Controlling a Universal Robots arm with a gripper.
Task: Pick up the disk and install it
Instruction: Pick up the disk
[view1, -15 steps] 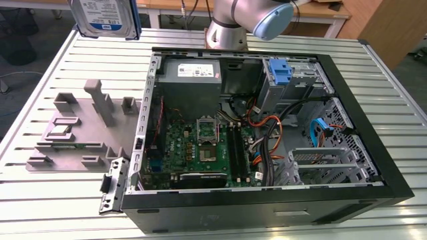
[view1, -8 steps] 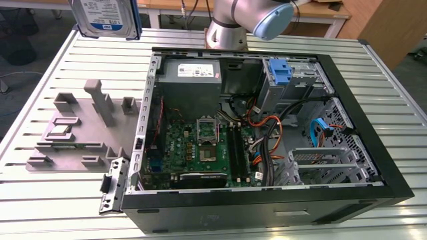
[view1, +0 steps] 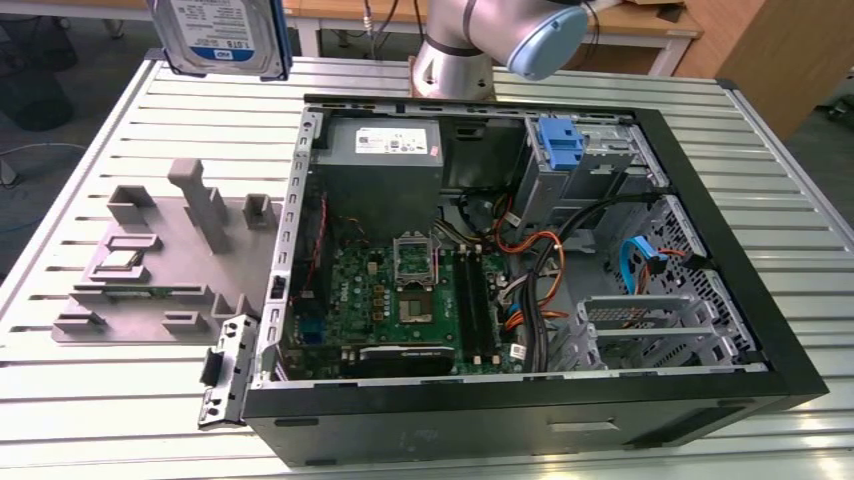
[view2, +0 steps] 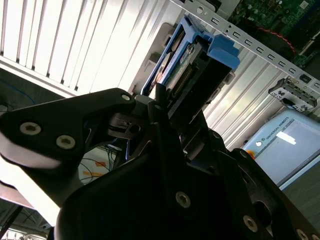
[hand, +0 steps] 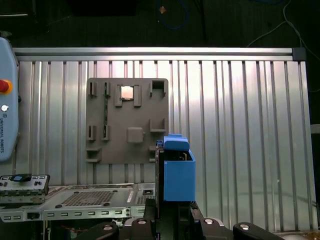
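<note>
The slatted metal table (view1: 120, 420) carries an open computer case (view1: 747, 290) lying on its side, its motherboard (view1: 400, 300) facing up. The arm (view1: 501, 40) rises behind the case's far edge. On the exterior view's left, beside the case, sits a grey holder tray (view1: 160, 270). A bare blue bracket (view1: 561, 140) sits in the drive bay at the case's far side.

The disk (view1: 220, 35) hangs in the air above the table's far corner on the exterior view's left, off the tray and apart from the case, label toward the camera. In both wrist views the gripper (view2: 175, 107) (hand: 172, 212) is clamped on the disk (view2: 192, 75) (hand: 177, 172) by its flat faces, and the blue carrier frame (view2: 222, 50) sticks out past the fingers.
</note>
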